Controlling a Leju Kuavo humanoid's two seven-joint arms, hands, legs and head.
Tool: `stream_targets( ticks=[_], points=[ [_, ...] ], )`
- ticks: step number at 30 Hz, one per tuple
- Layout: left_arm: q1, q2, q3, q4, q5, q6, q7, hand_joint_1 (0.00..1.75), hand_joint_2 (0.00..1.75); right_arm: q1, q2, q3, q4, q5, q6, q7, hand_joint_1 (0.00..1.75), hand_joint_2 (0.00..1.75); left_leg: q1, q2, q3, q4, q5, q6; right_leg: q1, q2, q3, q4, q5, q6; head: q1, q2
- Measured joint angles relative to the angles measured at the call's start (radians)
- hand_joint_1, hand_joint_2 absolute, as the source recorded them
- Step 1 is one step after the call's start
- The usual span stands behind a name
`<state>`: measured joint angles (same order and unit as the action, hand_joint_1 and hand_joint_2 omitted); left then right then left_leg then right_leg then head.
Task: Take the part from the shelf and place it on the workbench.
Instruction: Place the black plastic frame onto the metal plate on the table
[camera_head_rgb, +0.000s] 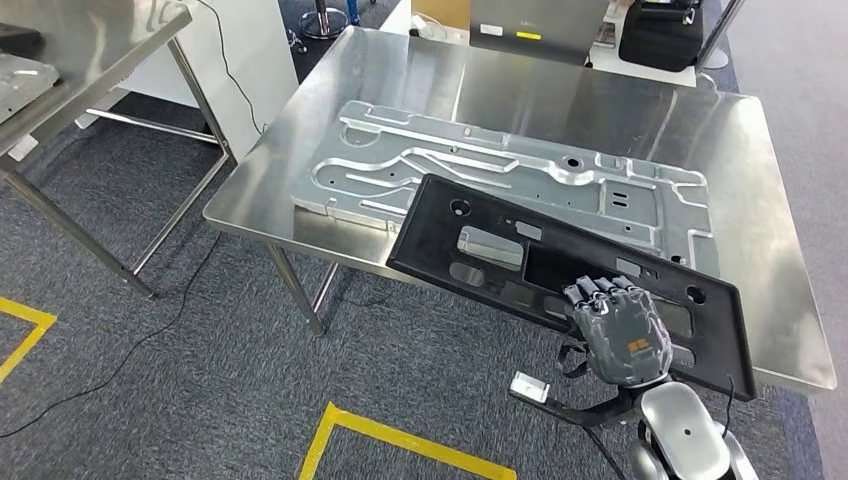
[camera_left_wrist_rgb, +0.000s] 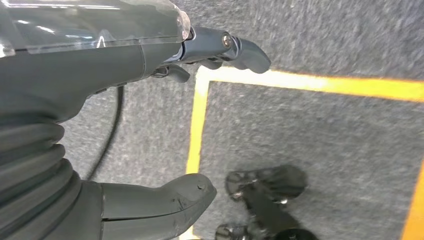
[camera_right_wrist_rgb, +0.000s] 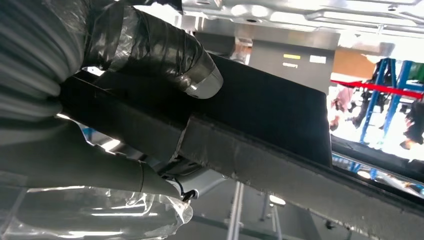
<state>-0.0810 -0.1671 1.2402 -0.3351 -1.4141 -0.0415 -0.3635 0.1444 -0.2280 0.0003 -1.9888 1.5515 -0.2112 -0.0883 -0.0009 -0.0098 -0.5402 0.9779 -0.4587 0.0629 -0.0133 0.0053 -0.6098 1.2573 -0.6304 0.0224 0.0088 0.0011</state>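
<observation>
Right hand (camera_head_rgb: 618, 330) gripped the black part (camera_head_rgb: 500, 250) at its near edge, fingers curled over the top and thumb (camera_right_wrist_rgb: 165, 50) against it in the right wrist view. The part was tilted over the workbench (camera_head_rgb: 780, 250), its far side held in the air above the grey metal plate (camera_head_rgb: 400, 165) and its near edge overhanging the bench front. Left hand (camera_left_wrist_rgb: 150, 100) hung over grey carpet (camera_left_wrist_rgb: 325, 135) with yellow tape (camera_left_wrist_rgb: 197, 125), fingers apart, holding nothing.
</observation>
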Motion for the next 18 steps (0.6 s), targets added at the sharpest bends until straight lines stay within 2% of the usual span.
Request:
stream_targets(
  ticks=[1,2,3,4,5,6,7,10,11,12,13,15,16,17,18],
  points=[
    [0.000,0.000,0.000,0.000,0.000,0.000,0.000,0.00,1.75,0.000,-0.003,0.000,0.002,0.000,0.000,0.000,1.75,1.75,0.000,0.000,0.004,0.000,-0.004,-0.001,-0.001,0.000,-0.016,0.015,-0.012,0.003,0.000,0.000],
    [0.002,0.000,0.000,0.001,0.000,0.000,0.000,0.00,1.75,0.000,-0.009,0.001,0.005,0.000,0.000,-0.002,1.75,1.75,0.001,-0.001,0.016,0.000,-0.014,-0.003,-0.005,-0.001,-0.027,0.003,-0.004,0.005,0.000,0.000],
    [0.003,0.000,0.000,0.003,0.000,0.000,0.000,0.00,1.75,0.000,-0.017,0.002,0.010,0.000,0.000,-0.004,1.75,1.75,0.003,-0.001,0.033,0.001,-0.026,-0.006,-0.008,-0.002,-0.034,-0.028,0.020,0.009,0.000,0.000],
    [0.004,0.000,0.000,0.004,0.000,-0.001,0.000,0.00,1.75,0.000,-0.026,0.002,0.015,0.000,0.000,-0.007,1.75,1.75,0.005,-0.001,0.053,0.001,-0.042,-0.011,-0.013,-0.003,-0.036,-0.080,0.065,0.013,0.000,0.000],
    [0.006,0.000,0.000,0.006,0.000,-0.001,0.000,0.00,1.75,0.000,-0.036,0.003,0.022,0.000,0.000,-0.010,1.75,1.75,0.007,-0.002,0.074,0.002,-0.059,-0.017,-0.016,-0.005,-0.032,-0.143,0.124,0.015,0.000,0.000],
    [0.005,0.000,0.000,0.006,0.000,-0.001,0.000,0.00,1.75,-0.001,-0.042,0.003,0.028,0.000,-0.001,-0.011,1.75,1.75,0.008,-0.002,0.084,0.004,-0.071,-0.024,-0.014,-0.007,-0.023,-0.188,0.163,0.013,0.001,0.000],
    [0.004,0.000,0.000,0.006,0.000,-0.001,0.000,0.00,1.75,-0.002,-0.048,0.003,0.034,0.000,-0.002,-0.012,1.75,1.75,0.008,-0.003,0.089,0.005,-0.081,-0.032,-0.011,-0.008,-0.019,-0.214,0.190,0.007,0.001,0.000],
    [0.001,0.000,0.000,0.006,0.001,-0.001,-0.001,0.00,1.75,-0.005,-0.063,0.004,0.047,-0.001,-0.003,-0.015,1.75,1.75,0.008,-0.001,0.095,0.016,-0.092,-0.051,-0.005,-0.006,-0.012,-0.222,0.191,-0.021,0.001,0.000],
    [0.000,0.000,0.000,0.006,0.001,-0.001,-0.001,0.00,1.75,-0.007,-0.067,0.004,0.049,-0.002,-0.004,-0.015,1.75,1.75,0.009,0.000,0.088,0.039,-0.093,-0.055,-0.006,-0.005,-0.004,-0.225,0.187,-0.029,0.001,0.000],
    [-0.002,0.000,0.000,0.006,0.001,-0.001,-0.002,0.00,1.75,-0.009,-0.070,0.004,0.052,-0.002,-0.004,-0.016,1.75,1.75,0.010,0.002,0.067,0.079,-0.099,-0.058,-0.007,-0.004,0.004,-0.228,0.182,-0.037,0.001,0.000],
    [-0.003,0.000,0.000,0.007,0.001,-0.001,-0.002,0.00,1.75,-0.011,-0.072,0.004,0.054,-0.003,-0.005,-0.016,1.75,1.75,0.012,0.003,0.033,0.137,-0.112,-0.061,-0.008,-0.005,0.013,-0.231,0.177,-0.042,0.001,0.000],
    [-0.003,0.000,0.000,0.007,0.001,-0.003,-0.002,0.00,1.75,-0.013,-0.073,0.004,0.061,-0.003,-0.005,-0.018,1.75,1.75,0.012,0.003,-0.055,0.265,-0.160,-0.066,-0.005,-0.006,0.027,-0.232,0.163,-0.049,0.000,0.000],
    [0.000,0.000,0.000,0.007,0.002,-0.003,-0.003,0.00,1.75,-0.013,-0.073,0.004,0.065,-0.004,-0.005,-0.018,1.75,1.75,0.013,0.004,-0.090,0.304,-0.176,-0.068,-0.003,-0.005,0.036,-0.232,0.155,-0.050,0.001,0.000],
    [0.003,0.000,0.000,0.007,0.002,-0.004,-0.003,0.00,1.75,-0.013,-0.073,0.004,0.069,-0.004,-0.005,-0.018,1.75,1.75,0.012,0.004,-0.112,0.312,-0.174,-0.067,-0.002,-0.004,0.046,-0.232,0.147,-0.050,0.000,0.000],
    [0.005,0.000,0.000,0.007,0.002,-0.004,-0.003,0.00,1.75,-0.013,-0.073,0.004,0.073,-0.004,-0.005,-0.019,1.75,1.75,0.012,0.004,-0.116,0.283,-0.146,-0.064,0.000,-0.003,0.059,-0.232,0.138,-0.049,0.000,0.000]
  ],
)
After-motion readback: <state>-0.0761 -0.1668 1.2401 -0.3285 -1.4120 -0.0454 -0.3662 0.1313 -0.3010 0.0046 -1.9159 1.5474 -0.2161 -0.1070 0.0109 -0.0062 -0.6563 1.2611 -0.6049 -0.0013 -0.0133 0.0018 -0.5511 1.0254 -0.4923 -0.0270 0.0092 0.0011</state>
